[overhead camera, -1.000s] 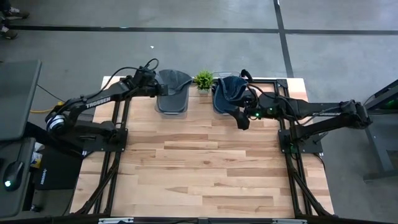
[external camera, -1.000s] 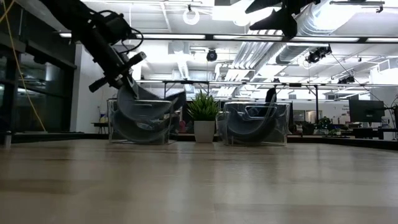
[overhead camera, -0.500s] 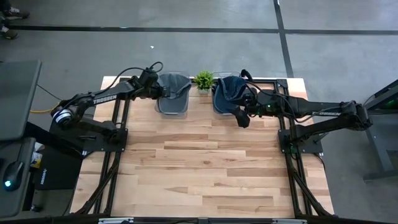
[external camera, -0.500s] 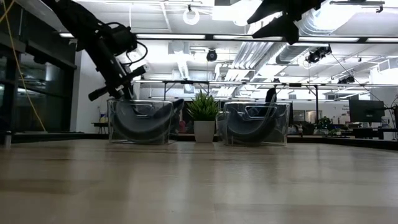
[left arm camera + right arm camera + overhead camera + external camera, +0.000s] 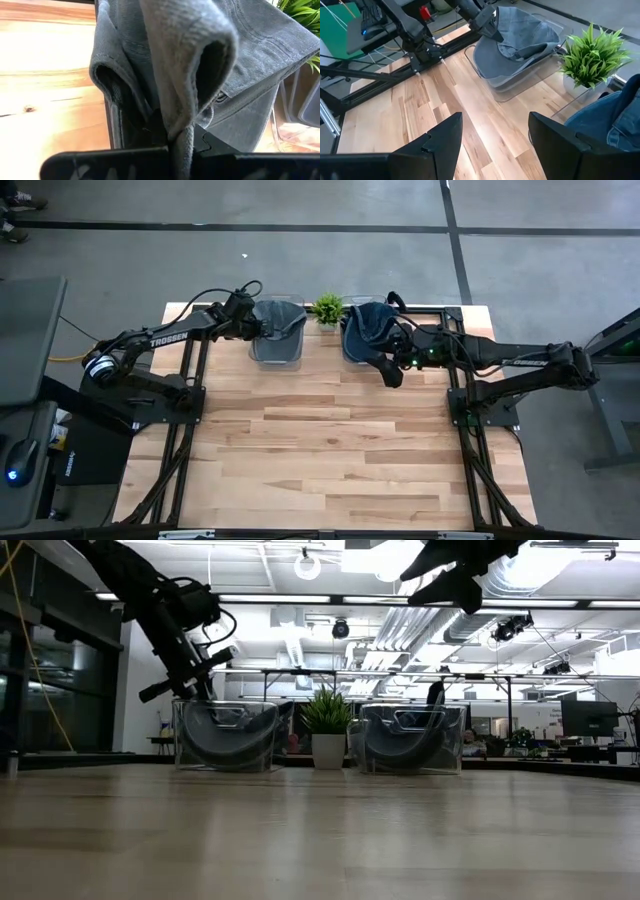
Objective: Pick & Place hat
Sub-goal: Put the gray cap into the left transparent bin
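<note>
A grey hat (image 5: 280,325) sits in a clear bin (image 5: 183,740) at the table's far edge, left of a small potted plant (image 5: 327,308). My left gripper (image 5: 252,327) reaches into that bin from the left and is shut on the hat. A blue hat (image 5: 365,325) rests in a second clear bin (image 5: 456,735) right of the plant. My right gripper (image 5: 392,368) hangs open, raised above the table beside the blue hat's near right side, touching nothing. The right wrist view shows the grey hat (image 5: 520,45) and the blue hat (image 5: 615,120). My left gripper pinches a fold of the grey hat's cloth (image 5: 184,132) between its two fingers, at the hat's left side. It comes slanting down from the table's left. The hat lies in the clear bin, its crown bulging up ahead of the fingers.
The potted plant (image 5: 327,725) stands between the two bins. Dark frame rails (image 5: 195,380) run along both table sides under the arms. Bare wooden tabletop (image 5: 320,450) stretches from the bins toward the near edge.
My left gripper has moved down, still shut on the grey hat. The hat, which stuck out over the bin's near side, has sunk into the bin and now lies within it.
</note>
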### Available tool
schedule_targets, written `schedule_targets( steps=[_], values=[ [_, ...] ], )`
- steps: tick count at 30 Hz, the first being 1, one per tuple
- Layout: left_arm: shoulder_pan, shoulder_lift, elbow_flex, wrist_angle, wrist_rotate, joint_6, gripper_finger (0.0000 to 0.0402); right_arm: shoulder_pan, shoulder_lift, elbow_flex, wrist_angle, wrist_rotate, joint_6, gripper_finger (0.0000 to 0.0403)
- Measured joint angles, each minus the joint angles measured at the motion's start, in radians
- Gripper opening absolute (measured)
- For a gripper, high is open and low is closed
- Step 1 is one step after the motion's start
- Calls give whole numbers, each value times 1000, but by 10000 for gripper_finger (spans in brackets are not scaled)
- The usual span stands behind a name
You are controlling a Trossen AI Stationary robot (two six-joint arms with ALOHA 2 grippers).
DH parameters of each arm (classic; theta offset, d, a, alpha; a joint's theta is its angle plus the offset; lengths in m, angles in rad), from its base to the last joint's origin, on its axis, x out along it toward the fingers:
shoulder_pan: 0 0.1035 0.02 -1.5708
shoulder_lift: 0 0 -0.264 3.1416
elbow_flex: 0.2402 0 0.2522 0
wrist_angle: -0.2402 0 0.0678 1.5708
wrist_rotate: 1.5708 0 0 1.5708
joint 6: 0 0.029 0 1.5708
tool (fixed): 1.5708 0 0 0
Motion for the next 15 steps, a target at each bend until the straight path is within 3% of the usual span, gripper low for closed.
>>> schedule_targets(
  steps=[7,15],
  values=[
    [0,0,0,0,4,13,39,1,0,0,-11,-56,1,222],
    [0,0,0,25,46,56,135,1,0,0,-12,-74,2,222]
  ],
)
